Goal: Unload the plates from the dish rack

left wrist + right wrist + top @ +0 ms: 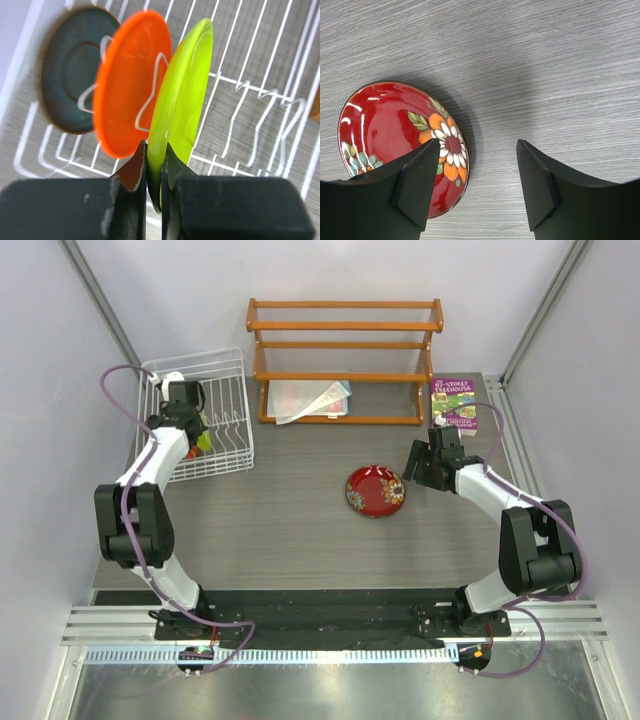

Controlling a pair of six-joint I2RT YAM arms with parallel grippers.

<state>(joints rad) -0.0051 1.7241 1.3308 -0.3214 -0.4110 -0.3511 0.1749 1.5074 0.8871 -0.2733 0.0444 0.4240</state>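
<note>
In the left wrist view three plates stand on edge in the white wire dish rack [260,95]: teal blue [70,70], orange [127,80] and lime green [182,90]. My left gripper [154,160] is shut on the lime green plate's lower rim. From above, the left gripper [185,405] reaches into the dish rack [215,365] at the back left. The dark red flowered plate [375,490] lies flat on the table. My right gripper [477,150] stands open above the table by that red plate [395,135], with nothing between its fingers.
An orange-brown wooden tiered shelf [345,340] stands at the back centre with papers [315,400] under it. A purple book [453,405] lies at the back right. The right gripper [425,460] hovers just right of the red plate.
</note>
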